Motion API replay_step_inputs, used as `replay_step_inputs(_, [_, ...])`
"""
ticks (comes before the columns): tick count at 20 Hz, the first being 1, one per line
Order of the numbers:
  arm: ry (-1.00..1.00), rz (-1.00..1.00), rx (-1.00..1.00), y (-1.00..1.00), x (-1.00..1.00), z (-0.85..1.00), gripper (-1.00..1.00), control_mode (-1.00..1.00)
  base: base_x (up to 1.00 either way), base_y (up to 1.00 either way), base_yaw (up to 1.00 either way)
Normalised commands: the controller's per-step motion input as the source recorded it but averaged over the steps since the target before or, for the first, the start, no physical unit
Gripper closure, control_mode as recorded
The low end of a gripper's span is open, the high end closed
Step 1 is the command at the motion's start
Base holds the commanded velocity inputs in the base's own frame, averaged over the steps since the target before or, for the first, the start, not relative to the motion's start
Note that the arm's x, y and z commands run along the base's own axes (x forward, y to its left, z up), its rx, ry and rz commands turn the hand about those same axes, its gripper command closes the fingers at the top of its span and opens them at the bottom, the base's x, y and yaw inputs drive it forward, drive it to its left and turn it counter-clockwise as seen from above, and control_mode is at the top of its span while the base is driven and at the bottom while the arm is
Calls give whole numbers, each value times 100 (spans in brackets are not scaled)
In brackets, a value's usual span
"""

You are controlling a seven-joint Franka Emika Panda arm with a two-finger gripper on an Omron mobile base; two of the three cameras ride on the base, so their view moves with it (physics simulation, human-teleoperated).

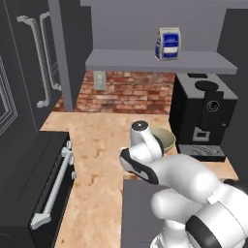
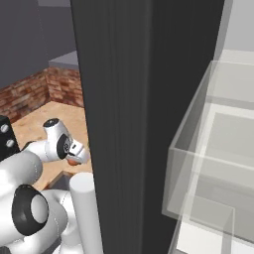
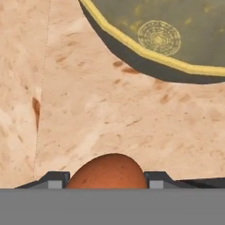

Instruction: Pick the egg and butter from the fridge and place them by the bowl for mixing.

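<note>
Egg (image 3: 107, 171) clamped between the gripper (image 3: 107, 180) fingertips, poised over the bench (image 3: 79, 110) just short of the bowl (image 3: 167, 39). Egg not yet set down (butter unseen); fridge (image 2: 139, 114) door open, butter fetch remaining.

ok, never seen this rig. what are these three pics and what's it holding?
It is a simulated white robot arm on a driving base in a kitchen. Two pictures come from cameras on the base, behind the arm to its left and right; the third looks along the gripper. The gripper is closed on the egg, over the counter just short of the bowl. The left base view also shows a coffee machine and a blue bag on a shelf. The right base view shows the fridge door edge and clear drawers.
</note>
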Motion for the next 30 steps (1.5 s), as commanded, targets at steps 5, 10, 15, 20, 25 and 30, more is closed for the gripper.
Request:
replay_step_inputs(5, [-2,-20,3,-1,10,-31,100,-100,0,0,0])
replay_step_inputs(10, [-3,-19,3,0,19,-24,100,-100,0,0,0])
replay_step_inputs(15, [-2,-19,3,-3,16,-15,100,-100,0,0,0])
replay_step_inputs(20, [-2,-17,3,-1,12,-13,100,-100,0,0,0])
replay_step_inputs(25, [-6,-14,2,0,16,-12,100,-100,0,0,0])
replay_step_inputs(30, [-5,-10,0,-5,21,-13,100,-100,0,0,0])
